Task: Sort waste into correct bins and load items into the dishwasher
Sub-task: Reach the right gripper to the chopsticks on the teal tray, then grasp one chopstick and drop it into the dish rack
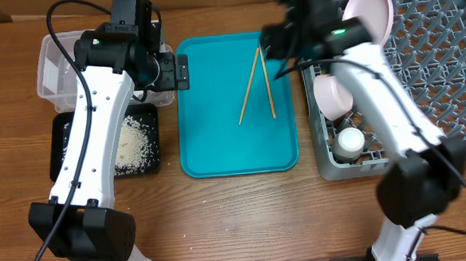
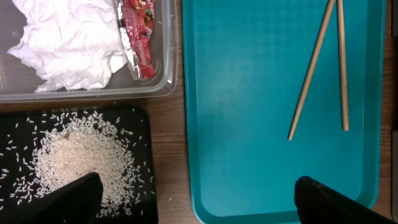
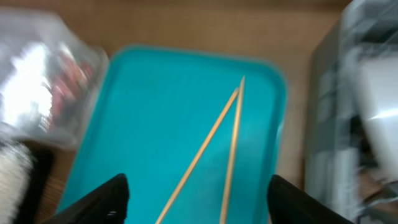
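Note:
Two wooden chopsticks lie in a V on the teal tray; they also show in the left wrist view and the right wrist view. My right gripper is open above the tray's far end, over the chopsticks. My left gripper is open and empty between the clear tub and the teal tray. The clear tub holds the crumpled napkin and the snack wrapper. Rice lies in the black tray. The grey dish rack holds the plate, a white bowl and a cup.
A stray rice grain lies on the wooden table between the black tray and the teal tray. The dish rack stands right beside the teal tray's right edge. Both arms reach across the table from the near side.

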### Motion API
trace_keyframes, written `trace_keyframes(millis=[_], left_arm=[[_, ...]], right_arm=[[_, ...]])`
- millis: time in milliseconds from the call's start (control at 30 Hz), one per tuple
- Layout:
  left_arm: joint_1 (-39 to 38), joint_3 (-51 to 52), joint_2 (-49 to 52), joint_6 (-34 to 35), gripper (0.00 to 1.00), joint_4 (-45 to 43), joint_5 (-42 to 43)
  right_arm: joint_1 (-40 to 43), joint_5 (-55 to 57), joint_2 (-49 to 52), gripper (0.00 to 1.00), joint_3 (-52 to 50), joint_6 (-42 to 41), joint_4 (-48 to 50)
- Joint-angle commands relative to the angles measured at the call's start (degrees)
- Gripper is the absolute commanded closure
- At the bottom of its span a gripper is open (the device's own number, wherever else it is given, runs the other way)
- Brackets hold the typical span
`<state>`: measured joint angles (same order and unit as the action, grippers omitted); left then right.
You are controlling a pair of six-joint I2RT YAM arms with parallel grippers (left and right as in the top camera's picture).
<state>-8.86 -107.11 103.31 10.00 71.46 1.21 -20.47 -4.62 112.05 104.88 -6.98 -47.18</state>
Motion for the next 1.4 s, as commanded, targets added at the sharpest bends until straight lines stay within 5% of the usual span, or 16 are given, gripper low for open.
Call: trace_keyframes(millis=[0,433,767,1067,1367], left_arm=[[0.2,0.2,0.5,0.3,0.00,-0.2,-0.3],[0.2,0.2,0.5,0.3,0.00,-0.1,-0.3],[0.2,0.2,0.5,0.3,0.00,-0.2,-0.3],[0.2,0.2,0.5,0.3,0.00,-0.1,-0.3],[0.2,0.2,0.5,0.3,0.00,-0.2,-0.3]], right_arm=[[-3.3,10.5,3.4,0.32,-0.6,-0.7,-1.3],[-4.7,11.9,15.7,0.42,-0.6,-0.8,-6.4],[-4.6,9.3,18.2,0.62,-0.7,-0.8,-9.4],[-4.5,6.0,20.0,0.64,-0.7,-0.8,-12.4],[-4.5,6.0,20.6,0.90,-0.7,-0.8,-12.7]])
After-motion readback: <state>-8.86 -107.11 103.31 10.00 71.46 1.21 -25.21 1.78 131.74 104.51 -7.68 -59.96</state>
